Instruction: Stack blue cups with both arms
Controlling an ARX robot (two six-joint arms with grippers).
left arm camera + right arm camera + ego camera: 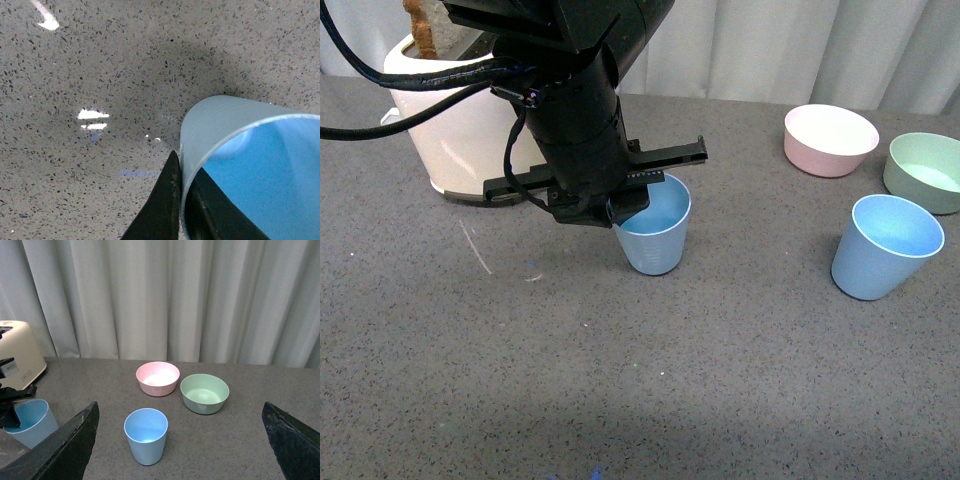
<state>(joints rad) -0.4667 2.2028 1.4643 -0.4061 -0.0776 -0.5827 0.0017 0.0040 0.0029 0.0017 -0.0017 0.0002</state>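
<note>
Grey speckled tabletop (620, 390) is bearing the first blue cup (657, 242) upright before the toaster (460, 130), where the left gripper (625, 208) is pinching its rim, one finger inside the wall and one outside. The second blue cup (885, 248) is standing well apart, near the pink bowl (830, 140) and green bowl (925, 172), while the right gripper (179, 405) is hovering with fingers spread wide, holding nothing.

Front view: left arm (575, 100) is covering the right side of the toaster (450, 140) and the left rim of the left cup (660, 235). Green bowl (925, 170) is running off the right edge.

Left wrist view: that cup is spilling past two edges, its base hidden.

Right wrist view: right hand (179, 405) fingers (60, 450) are getting cropped at both bottom corners.
</note>
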